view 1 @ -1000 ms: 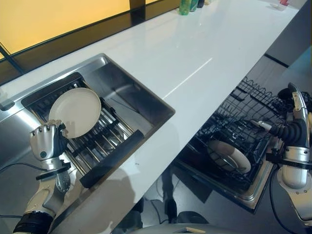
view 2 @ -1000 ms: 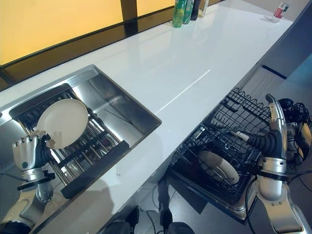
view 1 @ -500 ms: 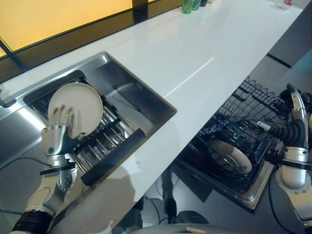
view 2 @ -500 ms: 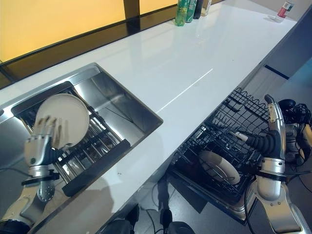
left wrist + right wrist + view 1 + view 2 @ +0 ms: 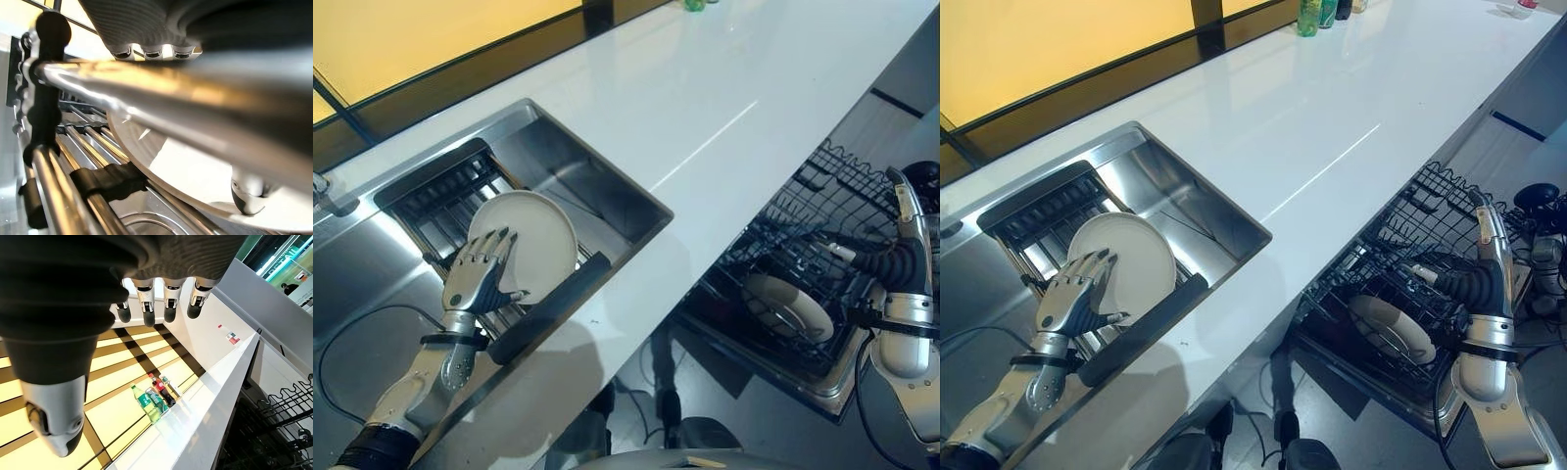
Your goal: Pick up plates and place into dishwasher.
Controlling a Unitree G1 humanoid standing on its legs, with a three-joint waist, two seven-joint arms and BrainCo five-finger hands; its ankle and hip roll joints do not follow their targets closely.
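Left hand point(image 5: 478, 279): low over the sink point(image 5: 597, 186), fingers straight and spread flat on the face of the white plate point(image 5: 533, 240); thumb out to the side, not curled round the rim. Its wrist view has a dark fingertip point(image 5: 247, 199) resting on the plate's face.
Plate: in the sink, leaning on the metal rack point(image 5: 440, 201), tilted, its lower edge just behind the rack's black front bar point(image 5: 553, 304).
Right hand point(image 5: 1482, 217): raised above the pulled-out dishwasher basket point(image 5: 1400, 284), fingers straight, holding nothing, touching nothing; wrist view agrees, fingers point(image 5: 166, 296) in an even row with air past them.
Second plate point(image 5: 1393, 328): already standing tilted in the basket, below and left of the right hand.
Counter point(image 5: 1273, 108): white, between sink and dishwasher.
Bottles point(image 5: 1322, 12): far end of the counter, by the window.
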